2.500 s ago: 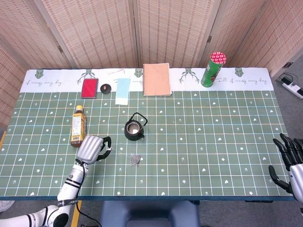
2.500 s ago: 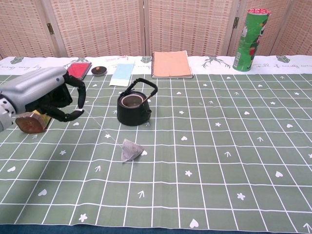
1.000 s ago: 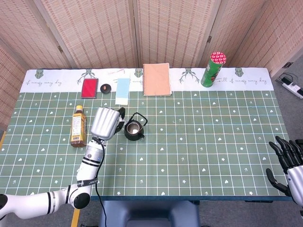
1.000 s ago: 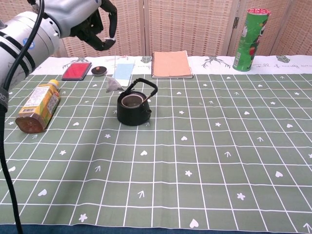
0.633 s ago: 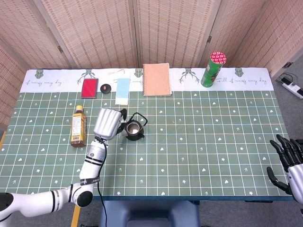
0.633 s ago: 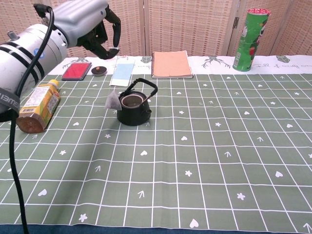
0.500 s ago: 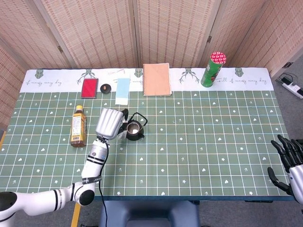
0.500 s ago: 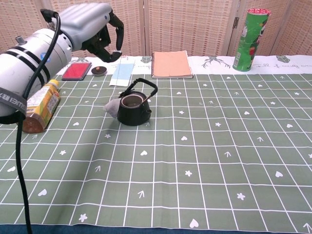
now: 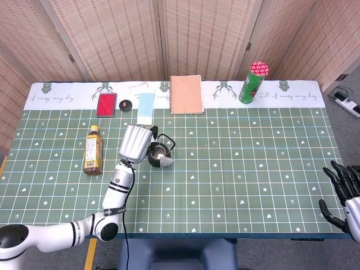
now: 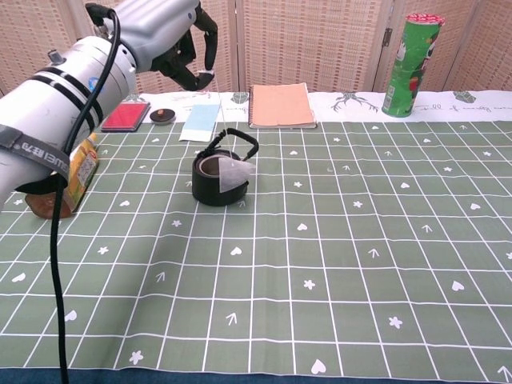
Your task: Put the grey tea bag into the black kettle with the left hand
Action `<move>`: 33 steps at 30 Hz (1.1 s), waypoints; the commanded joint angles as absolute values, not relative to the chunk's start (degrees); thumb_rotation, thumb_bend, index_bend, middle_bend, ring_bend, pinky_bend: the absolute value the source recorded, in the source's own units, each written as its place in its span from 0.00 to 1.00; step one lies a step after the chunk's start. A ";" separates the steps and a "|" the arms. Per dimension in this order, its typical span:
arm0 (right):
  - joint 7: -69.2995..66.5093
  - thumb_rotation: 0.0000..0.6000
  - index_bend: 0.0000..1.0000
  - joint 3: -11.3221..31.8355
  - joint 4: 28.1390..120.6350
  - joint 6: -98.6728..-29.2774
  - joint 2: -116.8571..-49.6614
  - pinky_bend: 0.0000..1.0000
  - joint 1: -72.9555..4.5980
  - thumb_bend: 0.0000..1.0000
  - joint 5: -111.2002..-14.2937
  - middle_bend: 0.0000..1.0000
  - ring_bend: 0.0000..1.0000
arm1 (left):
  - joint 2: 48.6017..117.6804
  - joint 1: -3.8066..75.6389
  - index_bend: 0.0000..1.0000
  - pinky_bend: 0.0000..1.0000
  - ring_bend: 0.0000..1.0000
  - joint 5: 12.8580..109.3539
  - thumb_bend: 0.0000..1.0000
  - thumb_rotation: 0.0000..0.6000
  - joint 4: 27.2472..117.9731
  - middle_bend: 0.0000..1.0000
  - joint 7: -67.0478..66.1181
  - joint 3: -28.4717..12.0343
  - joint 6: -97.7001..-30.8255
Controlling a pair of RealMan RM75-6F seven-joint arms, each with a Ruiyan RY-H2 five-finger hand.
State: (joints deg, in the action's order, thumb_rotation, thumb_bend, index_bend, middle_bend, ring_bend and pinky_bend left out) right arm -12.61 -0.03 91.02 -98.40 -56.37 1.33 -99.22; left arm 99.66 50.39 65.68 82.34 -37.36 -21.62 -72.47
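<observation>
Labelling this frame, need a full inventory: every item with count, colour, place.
tea bag: 1, grey, hanging on its string at the kettle's near side
kettle: 1, black, left of table centre
bottle: 1, amber with yellow label, lying left of kettle
red card: 1, red, back left
disc: 1, dark, beside red card
blue card: 1, pale blue, behind kettle
notebook: 1, peach, back centre
can: 1, green, red lid, back right
table: 1, green grid cloth
left hand: raised above kettle, pinches the string
right hand: black, at right edge, fingers spread
</observation>
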 commanded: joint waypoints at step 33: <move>-10.44 1.00 0.00 -0.08 91.64 -98.54 -57.07 0.00 1.77 0.48 -99.14 0.00 0.00 | 99.81 43.02 0.62 0.96 0.99 71.72 0.46 1.00 78.63 1.00 -19.90 -10.99 -73.18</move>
